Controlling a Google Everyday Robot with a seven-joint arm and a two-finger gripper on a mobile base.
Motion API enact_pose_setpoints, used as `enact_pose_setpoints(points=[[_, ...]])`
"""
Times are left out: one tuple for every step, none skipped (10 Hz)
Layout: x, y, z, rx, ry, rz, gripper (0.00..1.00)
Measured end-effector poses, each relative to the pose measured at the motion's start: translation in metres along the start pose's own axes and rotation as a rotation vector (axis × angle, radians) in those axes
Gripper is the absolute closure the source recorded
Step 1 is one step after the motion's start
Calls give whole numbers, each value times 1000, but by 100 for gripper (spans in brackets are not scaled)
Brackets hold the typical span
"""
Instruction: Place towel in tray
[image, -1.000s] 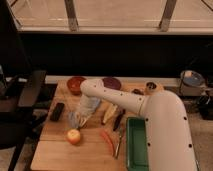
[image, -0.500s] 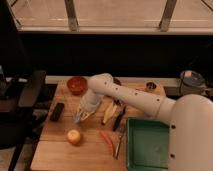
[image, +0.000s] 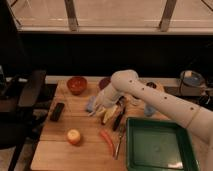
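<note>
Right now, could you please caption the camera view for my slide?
Shut pincer at the grey-blue towel; the dark green tray holds no towel yet.

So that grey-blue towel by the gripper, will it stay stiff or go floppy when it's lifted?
Probably floppy: the towel lies as a small rectangular cloth beside the shut gripper, mid-table left of the tray, so it should sag when raised. Likely light, given its size. Hanging corners might catch the tray's rim.

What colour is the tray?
The tray is dark green, camera view; gripper beside the towel.
</note>
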Motion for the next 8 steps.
enact_pose_setpoints(points=[[11, 21, -21, 7, 30, 56, 100], [19, 39, -39, 6, 58, 103, 100], [25, 59, -57, 9, 84, 157, 100], [30, 77, -74, 17, 107, 205, 100], [32, 86, -80, 20, 116, 226, 100], [32, 87, -82, 22, 118, 230, 100], [31, 85, -81, 22, 116, 227, 100], [32, 86, -81, 22, 117, 229, 100]])
